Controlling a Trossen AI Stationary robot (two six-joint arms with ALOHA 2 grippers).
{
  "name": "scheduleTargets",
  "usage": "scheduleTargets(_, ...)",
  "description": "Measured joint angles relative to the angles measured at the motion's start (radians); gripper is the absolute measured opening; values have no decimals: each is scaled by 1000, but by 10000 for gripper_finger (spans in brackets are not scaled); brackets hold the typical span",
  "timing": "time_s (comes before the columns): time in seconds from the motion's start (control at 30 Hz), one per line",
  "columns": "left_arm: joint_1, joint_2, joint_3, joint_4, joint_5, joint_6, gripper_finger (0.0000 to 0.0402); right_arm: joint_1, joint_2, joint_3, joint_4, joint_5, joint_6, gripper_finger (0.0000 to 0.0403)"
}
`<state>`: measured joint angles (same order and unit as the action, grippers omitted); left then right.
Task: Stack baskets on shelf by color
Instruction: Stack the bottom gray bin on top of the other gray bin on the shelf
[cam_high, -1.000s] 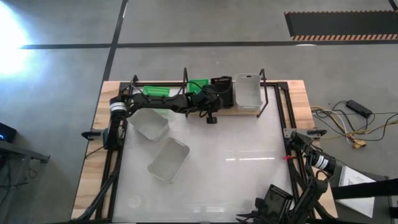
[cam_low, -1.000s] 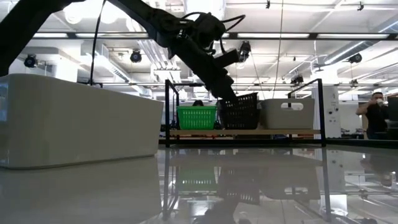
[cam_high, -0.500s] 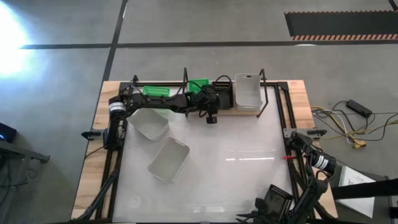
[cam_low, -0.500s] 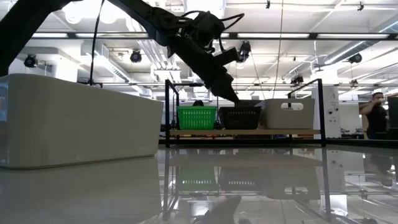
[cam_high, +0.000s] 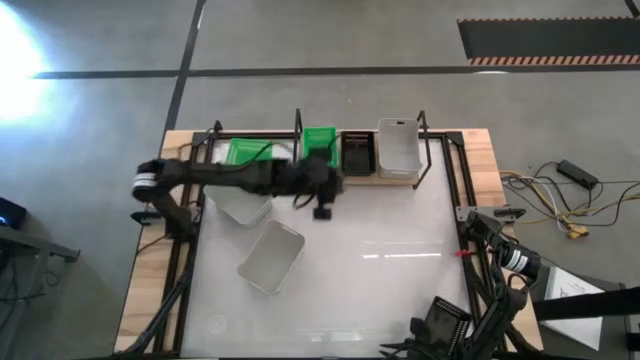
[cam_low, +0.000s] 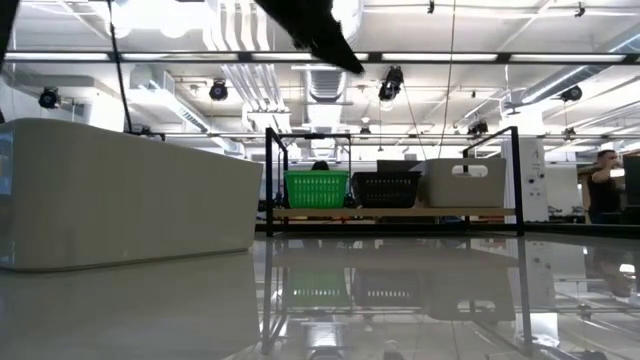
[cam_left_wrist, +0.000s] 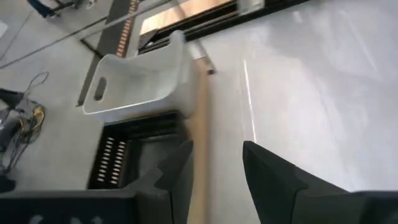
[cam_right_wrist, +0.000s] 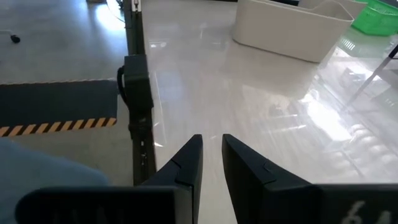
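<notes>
The wooden shelf (cam_high: 360, 176) stands along the table's far edge. On it rest a green basket (cam_high: 320, 141) (cam_high: 250, 150), a black mesh basket (cam_high: 358, 152) and a white basket (cam_high: 398, 148), side by side on their bases (cam_low: 385, 188). My left gripper (cam_high: 330, 178) (cam_left_wrist: 217, 168) hovers open above the shelf's near edge, just left of the black basket, with nothing between its fingers. Two more white baskets (cam_high: 243, 205) (cam_high: 270, 255) lie on the table under and near the left arm. My right gripper (cam_right_wrist: 211, 158) waits at the near right corner, fingers slightly apart and empty.
The shelf's black upright posts (cam_low: 268, 180) (cam_low: 516, 178) frame the baskets. The nearer white basket (cam_low: 125, 195) fills the low view's left. White tabletop (cam_high: 390, 270) stretches to the right. Cables (cam_high: 560, 200) lie off the table; a person (cam_low: 603, 185) stands far behind.
My left gripper has set the tilted black basket down level on the shelf between the green and white ones, opened and let go. It has then drawn back toward the table's left and risen, leaving the basket standing.
</notes>
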<state>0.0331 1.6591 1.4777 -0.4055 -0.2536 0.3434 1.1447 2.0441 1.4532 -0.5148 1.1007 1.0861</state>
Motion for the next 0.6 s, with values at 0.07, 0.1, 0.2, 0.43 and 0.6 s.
scheduleTargets(0.07,-88,-51,-12,-77,-34,-6,123,-10,0,0,1,0,-2,54)
scheduleTargets(0.1,-141,-77,-18,-114,-54,-5,123,-14,0,0,2,0,-7,54)
scheduleTargets(0.2,-313,-130,-34,-205,-131,-32,123,-26,0,0,3,0,-33,54)
scheduleTargets(0.43,-684,-170,-103,-237,-263,-315,123,-35,0,6,-3,-18,-96,54)
scheduleTargets(0.6,-853,-152,-138,-305,-277,-577,123,-3,-4,40,-4,-61,-174,54)
